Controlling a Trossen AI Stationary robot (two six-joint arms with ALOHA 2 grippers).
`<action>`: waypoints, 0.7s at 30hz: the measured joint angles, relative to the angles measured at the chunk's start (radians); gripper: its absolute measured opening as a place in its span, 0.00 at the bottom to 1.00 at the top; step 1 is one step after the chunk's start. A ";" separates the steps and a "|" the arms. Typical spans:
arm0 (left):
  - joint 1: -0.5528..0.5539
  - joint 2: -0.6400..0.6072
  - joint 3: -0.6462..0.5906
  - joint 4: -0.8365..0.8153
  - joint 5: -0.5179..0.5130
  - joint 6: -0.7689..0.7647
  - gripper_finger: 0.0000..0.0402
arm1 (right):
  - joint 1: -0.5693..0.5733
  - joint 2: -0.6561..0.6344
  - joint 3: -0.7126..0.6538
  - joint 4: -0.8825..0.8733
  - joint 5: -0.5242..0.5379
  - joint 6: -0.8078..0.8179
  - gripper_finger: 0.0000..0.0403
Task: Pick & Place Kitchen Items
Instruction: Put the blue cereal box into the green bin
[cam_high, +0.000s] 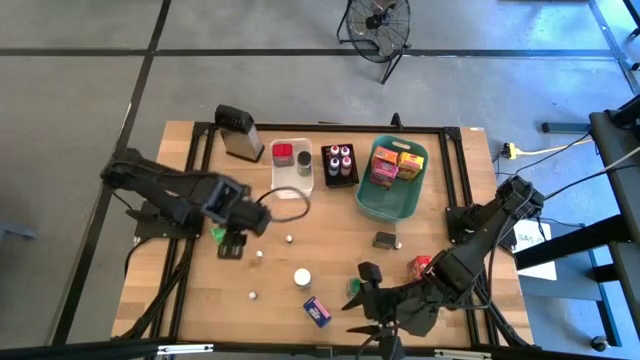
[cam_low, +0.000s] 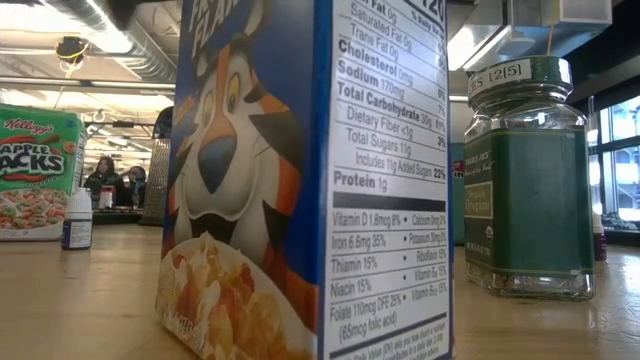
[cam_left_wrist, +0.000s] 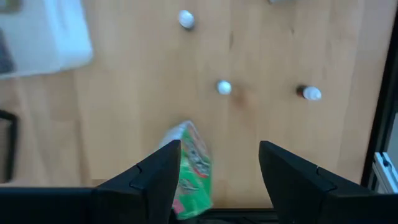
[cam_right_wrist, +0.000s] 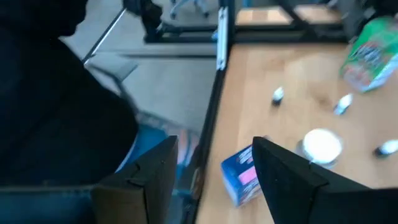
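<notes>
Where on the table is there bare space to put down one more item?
Bare wood lies between the teal basket and the table's right edge, and at the front left corner, left of the blue box. The middle is crowded with small bottles and a white-lidded jar.

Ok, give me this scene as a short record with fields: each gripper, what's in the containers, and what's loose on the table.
left gripper: open above the table, a green packet beside one finger, not held
right gripper: open, empty, near the table's front edge by the blue box
teal basket: holds small red, pink and yellow boxes
white bin: a red item and a dark jar inside
black tray: small capped bottles
loose on table: blue box, white-lidded jar, several little bottles, a dark box
grater: at the table's far edge
</notes>
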 joint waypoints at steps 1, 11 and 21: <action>-0.021 -0.025 -0.042 0.023 0.001 -0.022 0.53 | -0.007 0.005 0.000 -0.004 -0.023 0.011 0.52; -0.176 -0.189 -0.328 0.311 -0.113 -0.165 0.53 | -0.096 0.123 0.000 0.055 -0.100 0.082 0.52; -0.309 -0.195 -0.478 0.426 -0.213 -0.235 0.53 | -0.132 0.211 0.000 0.137 -0.126 0.174 0.52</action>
